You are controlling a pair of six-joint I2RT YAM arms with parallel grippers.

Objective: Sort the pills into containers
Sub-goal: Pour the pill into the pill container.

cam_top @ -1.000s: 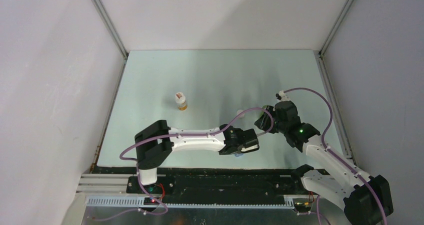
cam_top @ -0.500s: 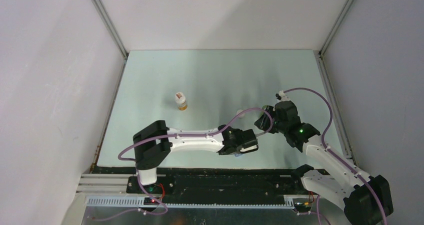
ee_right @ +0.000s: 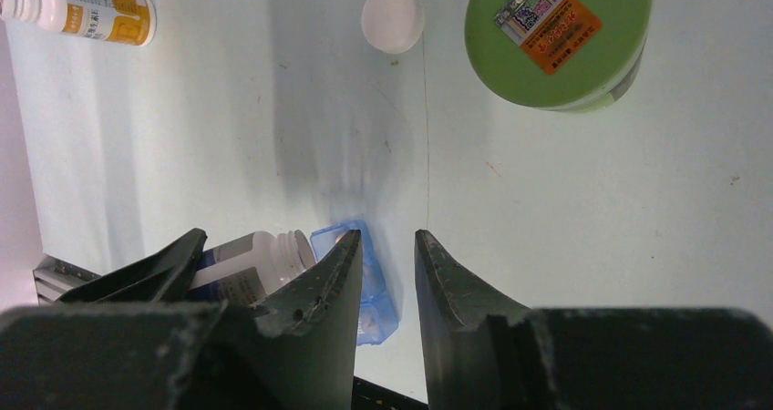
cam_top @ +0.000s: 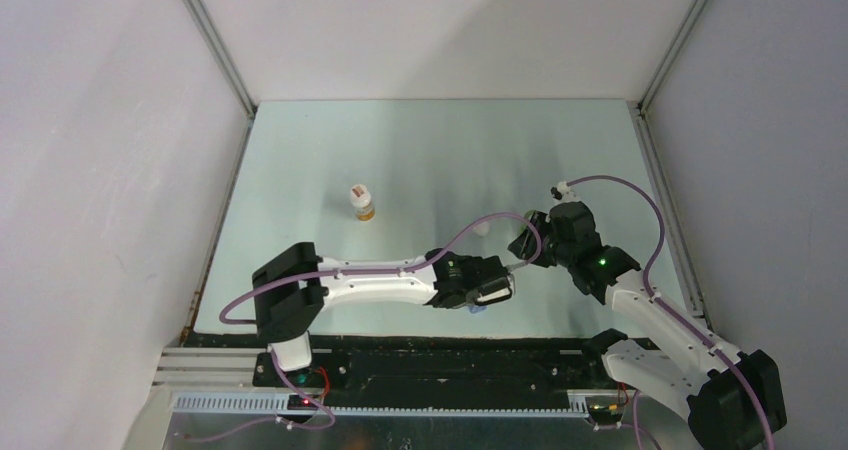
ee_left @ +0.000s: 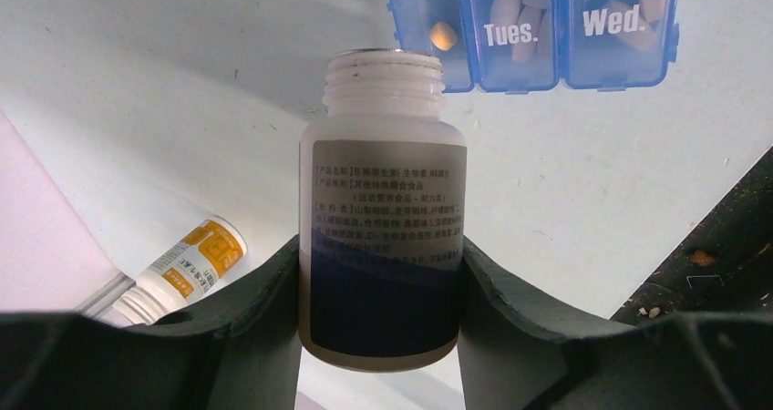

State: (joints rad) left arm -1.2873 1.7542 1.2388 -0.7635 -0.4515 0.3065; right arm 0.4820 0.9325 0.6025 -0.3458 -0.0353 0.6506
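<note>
The left hand (ee_left: 381,246) clamps an uncapped bottle (ee_left: 383,200), mouth just short of the pill box (ee_left: 518,88), one orange pill (ee_left: 443,35) inside. The right hand (ee_right: 386,237), narrowly parted and empty, hovers near it.

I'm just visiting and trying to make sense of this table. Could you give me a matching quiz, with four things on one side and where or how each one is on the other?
Things:
1 open white bottle
2 green bottle
3 loose white cap
4 blue pill box

States:
A lies on the table near the green bottle
B carries weekday labels
C clamped in the left gripper
D shows an orange sticker

Pairs: 1-C, 2-D, 3-A, 4-B
</note>
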